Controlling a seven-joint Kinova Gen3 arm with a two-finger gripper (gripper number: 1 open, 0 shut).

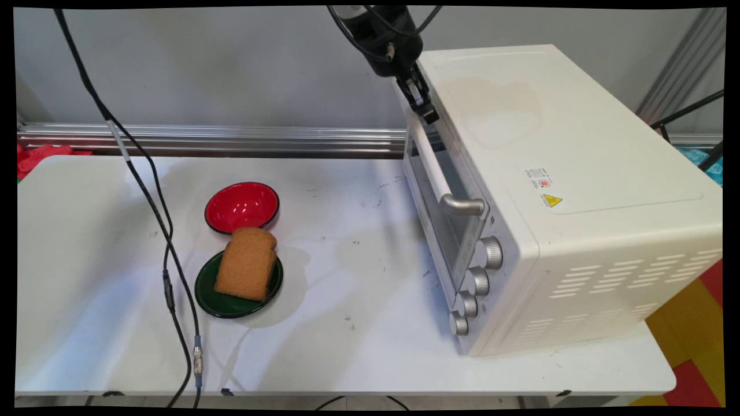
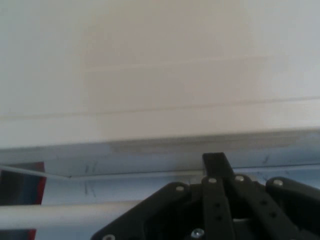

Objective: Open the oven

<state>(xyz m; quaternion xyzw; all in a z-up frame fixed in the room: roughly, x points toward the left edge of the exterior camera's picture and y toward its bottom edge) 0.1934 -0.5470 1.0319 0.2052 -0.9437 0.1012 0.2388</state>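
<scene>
where the gripper (image 1: 426,110), seemingly closed, meets the oven (image 1: 578,190): white table (image 1: 358,323), grey wall (image 1: 231,63)

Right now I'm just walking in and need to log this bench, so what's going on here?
The arm's black pincer is at the top front edge of the cream toaster oven, by the far end of its door handle. The oven door looks closed. Whether the pincer grips the handle cannot be told. Left of the oven, sliced brown bread lies on a green plate, with an empty red bowl just behind it on the white table.
</scene>
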